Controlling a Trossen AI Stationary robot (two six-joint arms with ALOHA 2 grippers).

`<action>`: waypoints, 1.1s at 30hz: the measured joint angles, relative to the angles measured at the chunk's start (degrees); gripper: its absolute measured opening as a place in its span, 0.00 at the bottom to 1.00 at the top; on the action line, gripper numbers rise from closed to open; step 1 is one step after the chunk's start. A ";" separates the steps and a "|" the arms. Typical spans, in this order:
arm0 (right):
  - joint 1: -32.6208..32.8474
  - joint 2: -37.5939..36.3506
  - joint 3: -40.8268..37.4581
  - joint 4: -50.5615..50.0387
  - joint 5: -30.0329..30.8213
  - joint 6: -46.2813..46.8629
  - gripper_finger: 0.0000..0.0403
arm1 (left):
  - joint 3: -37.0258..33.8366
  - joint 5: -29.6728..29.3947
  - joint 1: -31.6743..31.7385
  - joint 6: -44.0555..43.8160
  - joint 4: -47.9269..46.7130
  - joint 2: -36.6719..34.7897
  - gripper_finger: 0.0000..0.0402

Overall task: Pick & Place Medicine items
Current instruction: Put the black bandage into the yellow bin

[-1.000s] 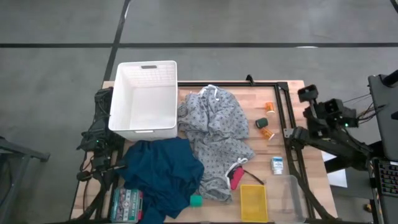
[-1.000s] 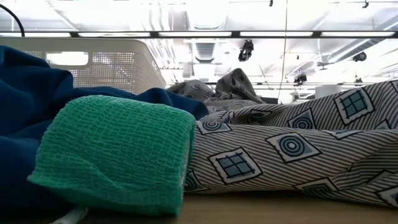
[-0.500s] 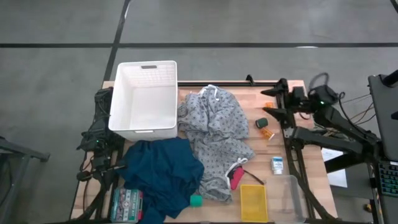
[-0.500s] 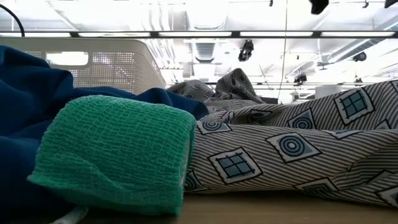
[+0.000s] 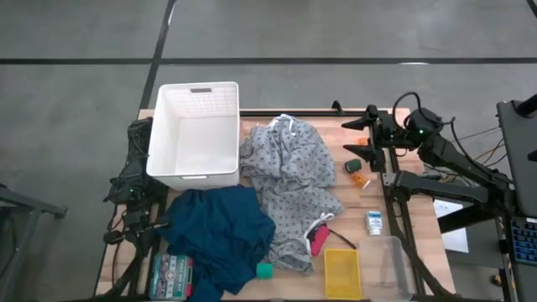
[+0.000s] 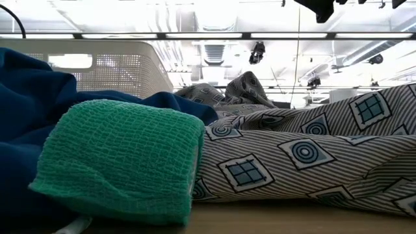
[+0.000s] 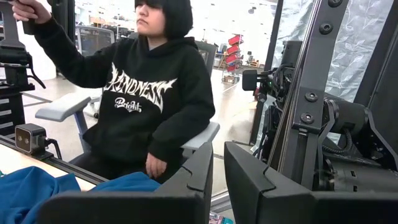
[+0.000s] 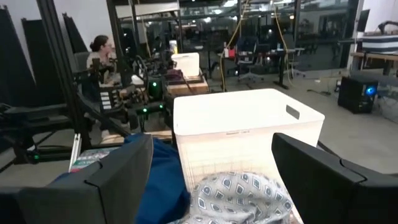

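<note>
Fingers (image 8: 323, 180) splayed (dark, angular), perforated white basket (image 8: 249, 134)

The only lettering that can be read is on the black hoodie (image 7: 155, 93) of the person seated beyond the bench in the left wrist view: large white gothic letters across the chest that appear to spell "KINDNESS", though the first letters are partly unclear, with a smaller white script word beneath that looks like "Bright". Print on the boxes seen from above is too small to read.
</note>
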 joint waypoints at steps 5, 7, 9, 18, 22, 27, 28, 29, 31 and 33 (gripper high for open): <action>0.00 0.11 -0.06 -0.34 0.02 0.82 0.81 | 0.01 0.01 0.00 0.02 -0.01 0.00 0.12; 0.00 0.10 -0.09 -0.38 0.00 0.85 0.81 | 0.02 -0.01 0.00 0.00 0.00 0.00 0.12; 0.00 0.00 -0.19 -0.38 0.00 0.85 0.81 | 0.00 0.01 0.00 0.00 0.00 0.00 0.12; 0.00 0.11 -1.71 -5.20 0.02 -3.05 0.81 | 0.00 -0.01 0.00 0.01 0.00 0.00 0.12; 0.00 0.21 -3.11 -6.34 0.02 -6.04 0.81 | 0.01 0.00 0.00 0.02 -0.01 0.00 0.12; -0.01 1.14 -4.39 -6.30 0.34 -7.48 0.81 | 0.00 -0.01 0.00 0.00 0.00 0.00 0.12; 0.00 1.40 -4.60 -6.30 0.49 -7.50 0.81 | 0.00 0.01 0.00 0.00 0.00 0.00 0.12; 0.00 1.68 -4.73 -6.32 0.95 -7.51 0.81 | 0.01 0.00 0.00 0.00 -0.01 0.00 0.12; -0.02 2.27 -5.07 -6.43 1.55 -7.51 0.81 | 0.01 0.01 0.00 0.02 0.00 0.00 0.12; -0.02 2.90 -5.26 -6.39 1.57 -7.51 0.81 | 0.01 0.01 0.00 0.02 -0.01 0.00 0.12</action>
